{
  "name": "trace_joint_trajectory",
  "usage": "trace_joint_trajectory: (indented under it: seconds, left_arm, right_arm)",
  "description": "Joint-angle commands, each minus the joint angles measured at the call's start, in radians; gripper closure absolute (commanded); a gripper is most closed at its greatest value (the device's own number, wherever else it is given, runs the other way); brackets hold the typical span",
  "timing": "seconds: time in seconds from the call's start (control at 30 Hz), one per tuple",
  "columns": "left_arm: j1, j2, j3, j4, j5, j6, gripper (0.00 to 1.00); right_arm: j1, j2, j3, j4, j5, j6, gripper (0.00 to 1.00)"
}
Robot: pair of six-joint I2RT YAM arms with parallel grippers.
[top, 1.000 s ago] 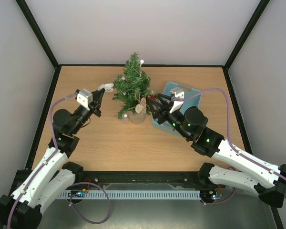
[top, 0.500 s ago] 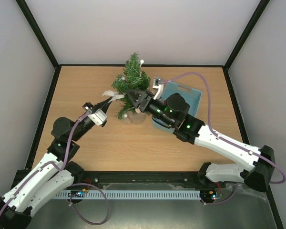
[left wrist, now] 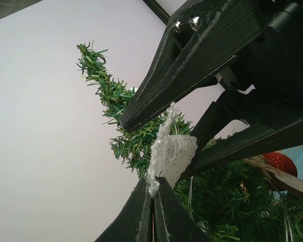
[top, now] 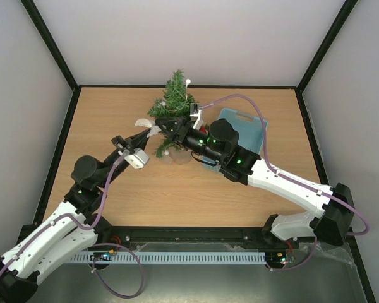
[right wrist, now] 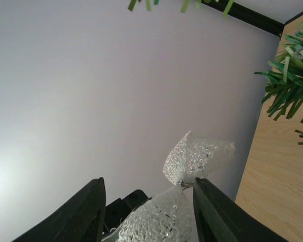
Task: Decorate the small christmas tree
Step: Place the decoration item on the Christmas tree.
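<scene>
**Overhead view.** We find the small tree (top: 175, 101) upright at the far middle of the wooden table (top: 114, 113). A light blue basket (top: 246, 123) sits just to its right. The left gripper (top: 144, 134) reaches in from the left and stops at the tree's lower left branches, with a white mesh bow (top: 143, 124) at its tip. The right gripper (top: 163, 126) comes across the front of the tree from the right and meets the left one at the bow. From this angle we cannot tell how either tool's jaws stand.

**Left wrist view.** The left gripper (left wrist: 152, 184) has its fingers pressed together, pinching the lower edge of the mesh bow (left wrist: 171, 151). The right gripper (left wrist: 152, 148) stands spread, with one finger above the bow and one below it. The tree (left wrist: 98, 75) rises behind them, its tip up and to the left. A red ball (left wrist: 279, 161) shows among the branches at the right.

**Right wrist view.** The right gripper (right wrist: 149, 182) has its fingers well apart, and the mesh bow (right wrist: 197, 156) sits between them, its knot just beside one finger. We cannot confirm contact. Tree (right wrist: 288, 85) branches enter at the right edge, over the table (right wrist: 272, 171).
</scene>
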State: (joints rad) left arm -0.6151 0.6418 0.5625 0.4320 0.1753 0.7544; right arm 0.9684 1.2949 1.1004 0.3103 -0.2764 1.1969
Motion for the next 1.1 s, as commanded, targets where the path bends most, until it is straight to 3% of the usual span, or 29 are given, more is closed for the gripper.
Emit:
trace_joint_trajectory:
  seconds: [0.0,0.13,0.57,0.67,0.83,1.07]
  left_arm:
    - [-0.021,-0.005,-0.004,0.011,-0.044,0.067,0.98]
    - [-0.043,-0.002,-0.003,0.007,-0.063,0.090,0.98]
    - [-0.121,0.023,-0.048,0.054,-0.150,0.145,0.98]
    - [-0.133,0.021,-0.056,0.068,-0.162,0.152,0.98]
    - [-0.147,0.019,-0.060,0.076,-0.179,0.174,0.98]
    - [-0.152,0.010,-0.065,0.077,-0.192,0.201,0.98]
  right_arm:
    - [0.003,-0.021,-0.003,-0.018,0.000,0.039,0.53]
    - [0.003,-0.032,0.005,-0.054,0.011,0.025,0.53]
    - [0.004,-0.083,-0.028,-0.062,0.030,0.012,0.73]
    - [0.004,-0.086,-0.031,-0.077,0.038,0.006,0.72]
    - [0.003,-0.089,-0.030,-0.116,0.046,-0.002,0.63]
    - [0.004,-0.096,-0.028,-0.167,0.062,-0.006,0.62]
